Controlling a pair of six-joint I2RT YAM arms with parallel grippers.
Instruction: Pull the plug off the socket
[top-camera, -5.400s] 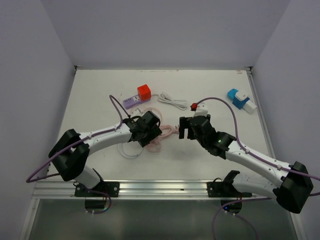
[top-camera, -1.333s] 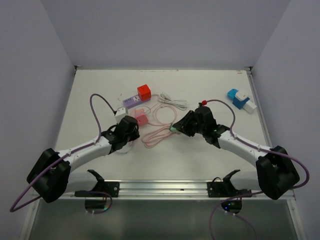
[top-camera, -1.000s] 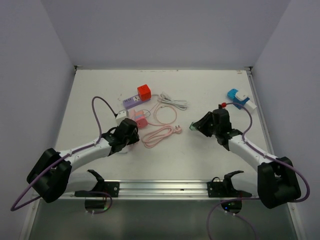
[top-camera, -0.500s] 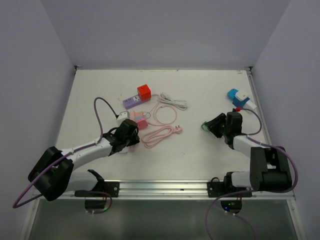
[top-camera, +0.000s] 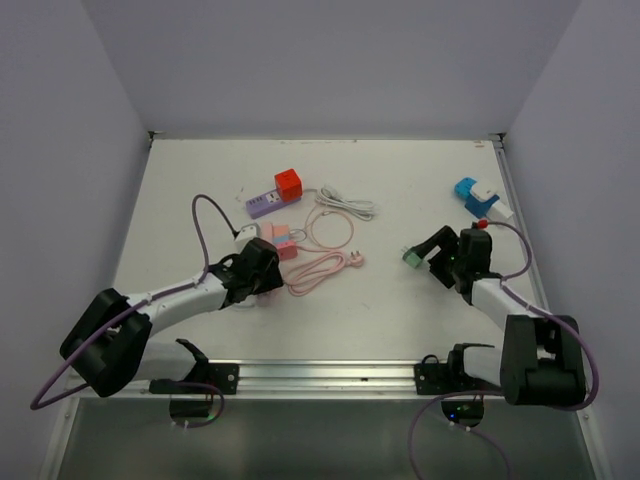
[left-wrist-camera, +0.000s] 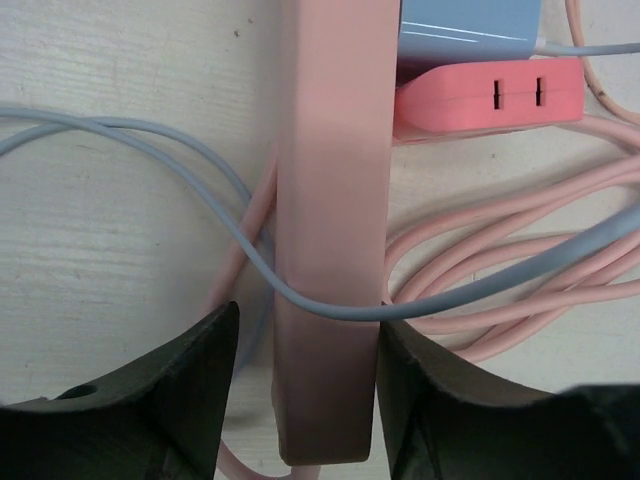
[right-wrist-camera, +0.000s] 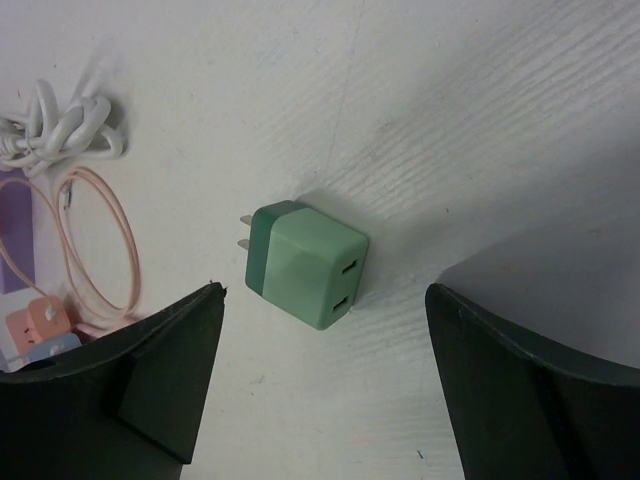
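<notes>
White table (top-camera: 200, 190) under pale walls. Left of its middle, the pink power strip (left-wrist-camera: 330, 250) lies flat with a grey cable (left-wrist-camera: 130, 150) draped across it and a pink cord (top-camera: 325, 268) coiled beside it. The left arm stretches low. The left gripper (left-wrist-camera: 305, 345) straddles the strip's end, jaws parted, one finger clear of it.

Toward the right edge lies the green plug (right-wrist-camera: 305, 265), a two-pronged cube well apart from the strip. The right arm is folded low. The right gripper (top-camera: 432, 255) gapes wide, the plug untouched between its fingers.
</notes>
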